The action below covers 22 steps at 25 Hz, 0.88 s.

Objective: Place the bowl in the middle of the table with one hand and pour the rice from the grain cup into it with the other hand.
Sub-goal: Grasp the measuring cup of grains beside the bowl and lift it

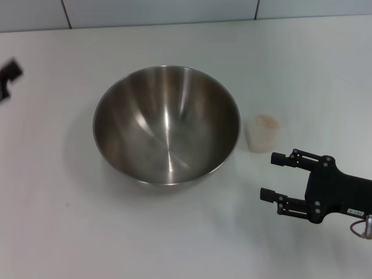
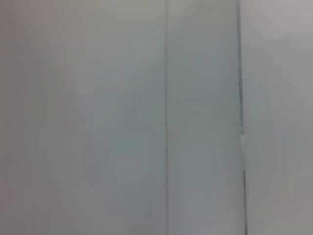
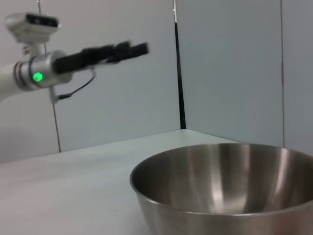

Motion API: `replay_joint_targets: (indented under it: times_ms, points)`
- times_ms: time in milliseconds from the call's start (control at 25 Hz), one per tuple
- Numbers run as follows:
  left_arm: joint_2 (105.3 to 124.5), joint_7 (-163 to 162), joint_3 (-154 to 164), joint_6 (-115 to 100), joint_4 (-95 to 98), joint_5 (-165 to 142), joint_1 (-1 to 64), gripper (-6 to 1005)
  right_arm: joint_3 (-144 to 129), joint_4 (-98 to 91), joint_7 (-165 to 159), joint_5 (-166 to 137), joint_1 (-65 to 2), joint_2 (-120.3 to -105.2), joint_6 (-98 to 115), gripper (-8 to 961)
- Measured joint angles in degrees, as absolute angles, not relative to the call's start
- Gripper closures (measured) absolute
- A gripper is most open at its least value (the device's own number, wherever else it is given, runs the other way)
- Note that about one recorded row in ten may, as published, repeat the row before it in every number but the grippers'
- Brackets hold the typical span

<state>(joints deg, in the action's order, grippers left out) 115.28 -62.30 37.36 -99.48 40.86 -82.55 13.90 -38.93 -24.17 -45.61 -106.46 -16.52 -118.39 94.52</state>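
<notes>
The steel bowl (image 1: 167,124) stands upright on the white table (image 1: 58,221), near its middle; its inside shows no rice. It also fills the near part of the right wrist view (image 3: 225,191). The small clear grain cup (image 1: 263,133) stands just right of the bowl, with pale rice (image 1: 267,121) inside. My right gripper (image 1: 272,176) is open and empty, a little nearer than the cup and right of the bowl. My left gripper (image 1: 8,77) shows only as a blurred dark shape at the far left edge, raised; the right wrist view shows it (image 3: 124,50) held high above the table.
A grey panelled wall (image 1: 174,11) runs along the table's far edge. The left wrist view shows only wall panels (image 2: 122,117).
</notes>
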Motion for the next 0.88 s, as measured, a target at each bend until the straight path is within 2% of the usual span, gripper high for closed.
replay_joint_targets:
  times_ms: [120,320,880]
  points:
    - [113.53,-54.0,37.74,-103.52,34.58,-85.78,12.07,173,-38.93,-24.17,-45.61,-106.45,-16.52,-118.39,94.47,190]
    - [112.26,-47.83,37.67,-104.96,27.53,-91.78,11.55,173,-38.93,-24.17,-45.61,-106.45,-16.52,-118.33,94.46,190]
    - [113.72,-41.8,37.62,-102.0,24.77,-99.01,9.65,173,-38.93,-24.17,-45.7,-106.45,-15.96,-118.29,94.48,190]
